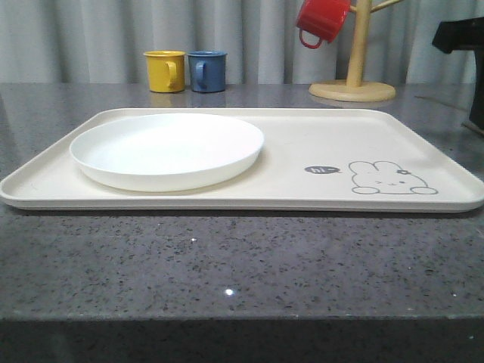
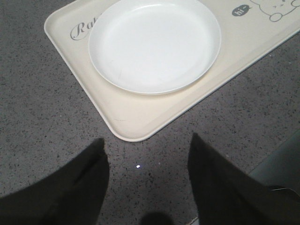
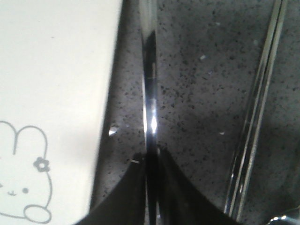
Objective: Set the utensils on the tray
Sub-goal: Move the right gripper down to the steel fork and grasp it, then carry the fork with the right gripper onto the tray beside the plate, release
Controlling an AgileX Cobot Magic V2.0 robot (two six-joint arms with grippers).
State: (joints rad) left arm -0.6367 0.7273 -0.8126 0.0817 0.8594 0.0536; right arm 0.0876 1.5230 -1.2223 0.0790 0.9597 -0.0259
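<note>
The cream tray (image 1: pixel 318 136) with its rabbit drawing lies across the middle of the counter. Beside its right edge (image 3: pixel 51 70), my right gripper (image 3: pixel 151 157) is shut on the slim handle of a shiny silver utensil (image 3: pixel 150 93) that lies on the counter; which utensil it is I cannot tell. A pair of silver chopsticks (image 3: pixel 255 117) lies parallel to it, further from the tray. My left gripper (image 2: pixel 147 139) hangs open and empty above the bare counter, just off the tray's near left corner (image 2: pixel 136 117).
A round white plate (image 1: pixel 166 147) fills the tray's left half. At the back stand a yellow mug (image 1: pixel 165 71) and a blue mug (image 1: pixel 207 71), and a wooden mug tree (image 1: pixel 354 76) carries a red mug (image 1: pixel 322 20). The right arm's dark body (image 1: pixel 460 34) is at the far right.
</note>
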